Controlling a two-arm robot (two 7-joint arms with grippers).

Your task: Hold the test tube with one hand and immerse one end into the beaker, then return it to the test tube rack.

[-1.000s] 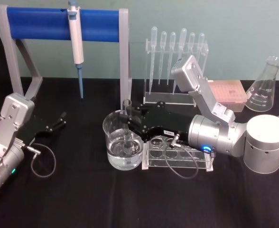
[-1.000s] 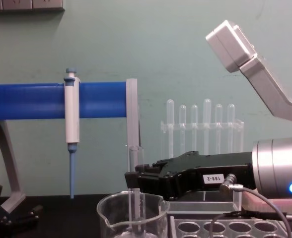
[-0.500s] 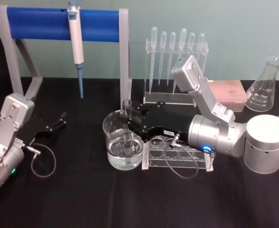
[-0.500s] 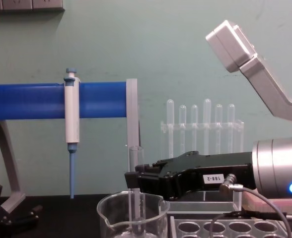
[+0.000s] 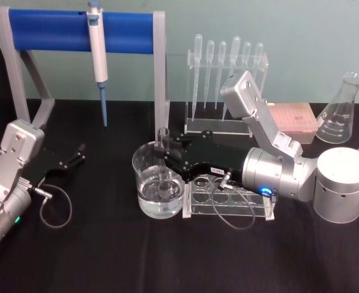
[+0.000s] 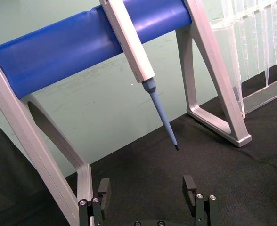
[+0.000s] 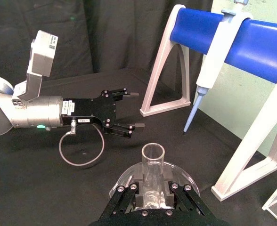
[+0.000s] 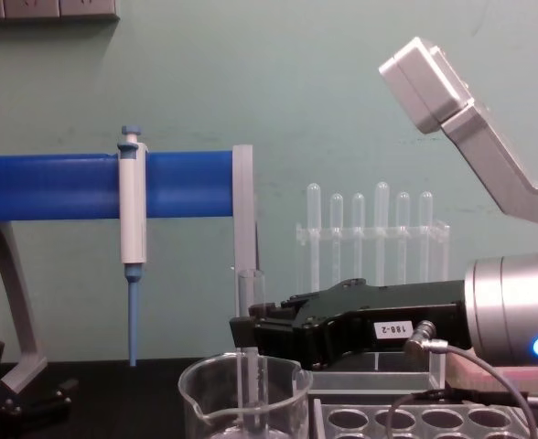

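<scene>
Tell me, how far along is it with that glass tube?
Done: the right tool grips the test tube upright. In hand: its lower end stands inside the beaker, in the clear liquid. Remaining: lifting it out and setting it in the test tube rack, whose visible holes are empty. The left tool lies open, idle.

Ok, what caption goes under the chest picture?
The right pincer holds the test tube upright with its lower end inside the beaker.

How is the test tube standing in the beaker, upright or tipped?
Upright: the right gripper holds the test tube vertical, lower end inside the beaker.
</scene>
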